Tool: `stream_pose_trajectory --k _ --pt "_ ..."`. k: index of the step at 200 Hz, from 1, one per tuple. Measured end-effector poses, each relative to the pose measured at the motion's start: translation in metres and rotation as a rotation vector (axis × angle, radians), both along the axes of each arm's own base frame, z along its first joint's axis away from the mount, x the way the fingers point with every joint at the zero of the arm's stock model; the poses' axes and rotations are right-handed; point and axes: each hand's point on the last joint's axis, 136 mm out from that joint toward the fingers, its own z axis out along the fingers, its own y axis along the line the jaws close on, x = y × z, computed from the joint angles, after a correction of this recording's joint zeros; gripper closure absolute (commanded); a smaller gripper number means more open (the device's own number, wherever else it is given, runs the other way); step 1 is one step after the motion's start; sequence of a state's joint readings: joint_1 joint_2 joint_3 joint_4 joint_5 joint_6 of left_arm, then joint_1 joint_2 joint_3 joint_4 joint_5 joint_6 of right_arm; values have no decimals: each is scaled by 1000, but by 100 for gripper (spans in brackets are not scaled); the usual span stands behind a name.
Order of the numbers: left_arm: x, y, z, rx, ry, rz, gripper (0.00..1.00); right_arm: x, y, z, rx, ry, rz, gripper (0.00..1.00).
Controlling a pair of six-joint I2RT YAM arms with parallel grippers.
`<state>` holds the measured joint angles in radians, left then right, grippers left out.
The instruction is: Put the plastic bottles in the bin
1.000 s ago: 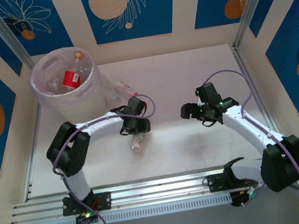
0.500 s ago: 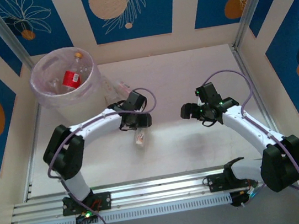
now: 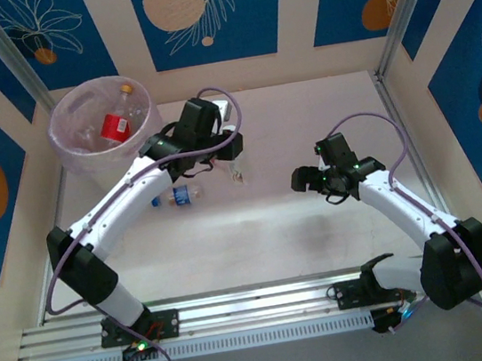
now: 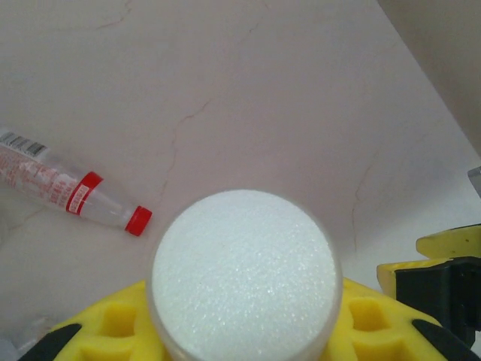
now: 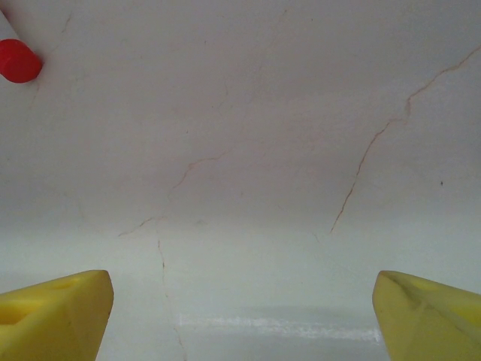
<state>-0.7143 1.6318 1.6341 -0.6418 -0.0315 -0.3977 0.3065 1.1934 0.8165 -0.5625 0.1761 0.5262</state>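
Top view: your left gripper [image 3: 235, 165] is clamped on a bottle [image 3: 239, 176], right of the bin [image 3: 87, 171]. Your right gripper [image 3: 302, 179] gapes, empty.
Left wrist: the bottle's white cap [image 4: 244, 274] sits between yellow fingers [image 4: 361, 338].
Right wrist: jaws wide apart; red cap [image 5: 19, 60] lies far left.

You have bright, even light from above, with only soft shadows on the table [image 3: 321, 241]. Your left wrist view shows the close plastic bottle [image 4: 244, 274] soft; faint glare streaks the right wrist view.
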Motion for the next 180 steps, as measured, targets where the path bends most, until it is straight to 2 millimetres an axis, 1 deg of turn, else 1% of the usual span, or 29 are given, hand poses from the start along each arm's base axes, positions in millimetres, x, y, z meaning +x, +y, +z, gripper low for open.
stream_pose_trajectory --k 16,30,40,49,56,64,75,83,96,99,108,117,131,140,153,167,180 --pt "1 6 -4 13 15 2 80 -1 0 4 3 -11 0 10" --pt "8 17 -4 10 24 20 81 -1 0 6 6 -20 0 10" --pt "17 30 2 0 27 46 82 -1 -1 7 6 -20 -2 10" --pt "27 45 13 -11 16 75 83 -1 -1 7 6 -19 -3 10" --pt "37 58 26 -26 -4 101 84 -1 -2 7 6 -19 -5 10" --pt "48 75 46 -53 -36 133 85 -1 -2 7 6 -19 -6 10" --pt "61 101 81 -102 -103 182 86 -1 -3 7 6 -19 -7 10" --pt "67 120 109 -134 -159 214 86 -1 -3 7 6 -20 -7 10" --pt "70 151 151 -176 -250 262 86 -1 -3 7 6 -20 -7 10" --pt "69 160 163 -188 -275 277 86 -1 -3 7 6 -19 -8 10" --pt "66 181 189 -215 -336 307 87 -1 -3 7 6 -20 -8 10" --pt "61 201 210 -238 -388 337 87 -1 -3 7 6 -19 -8 10" --pt "54 231 232 -265 -446 390 89 -1 -3 7 6 -19 -8 10" --pt "53 250 240 -269 -473 434 90 -1 -3 7 5 -19 -8 10" --pt "55 276 245 -263 -499 496 91 -2 -3 7 4 -17 -8 10" --pt "62 300 242 -244 -504 555 93 -2 -4 7 3 -16 -9 10" --pt "72 318 237 -207 -503 596 93 -3 -6 8 2 -17 -14 10"
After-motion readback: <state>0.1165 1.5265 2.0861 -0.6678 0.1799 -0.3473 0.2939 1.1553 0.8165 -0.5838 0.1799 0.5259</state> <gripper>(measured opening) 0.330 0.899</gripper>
